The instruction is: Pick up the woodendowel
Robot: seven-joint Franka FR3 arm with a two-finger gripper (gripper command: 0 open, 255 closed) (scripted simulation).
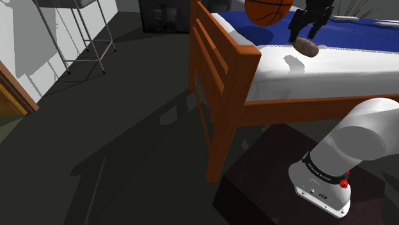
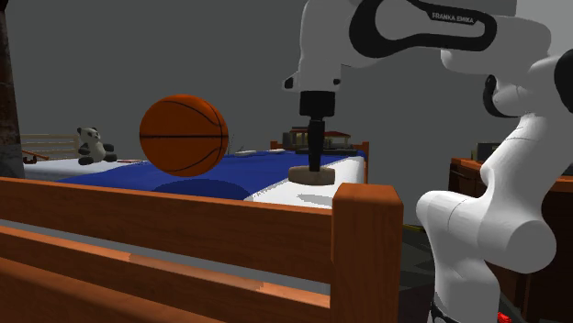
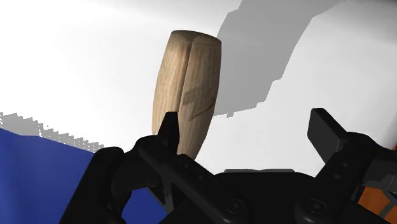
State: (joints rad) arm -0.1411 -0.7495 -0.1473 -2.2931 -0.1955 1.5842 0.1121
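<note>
The end effector is hanging wide, both black fingers standing well apart and gripping nothing. The wooden dowel is lying on the white sheet of the bed, close to the wooden footboard and just beside the edge of the blue blanket.

In the wrist view the dowel is sitting off-centre, lined up with one finger and not with the gap between the two. The step in hand is therefore looking like the final line-up before the grasp. To do it well, the end effector is probably needing a sideways shift until the dowel is lying midway between the fingers. It is already turned so the fingers are closing across the dowel's narrow width, not along its length. A slow descent seems wise, since the rounded piece could be rolling on the soft sheet if one finger is nudging it first. The basketball is floating nearby above the blanket, so a wide swing is worth avoiding.

The arm is rising from the stand and arching over the long side of the bed. Its wrist is pointing almost straight down, with the end effector directly over the dowel in the second exterior view. Whether it is touching the dowel is unclear.
</note>
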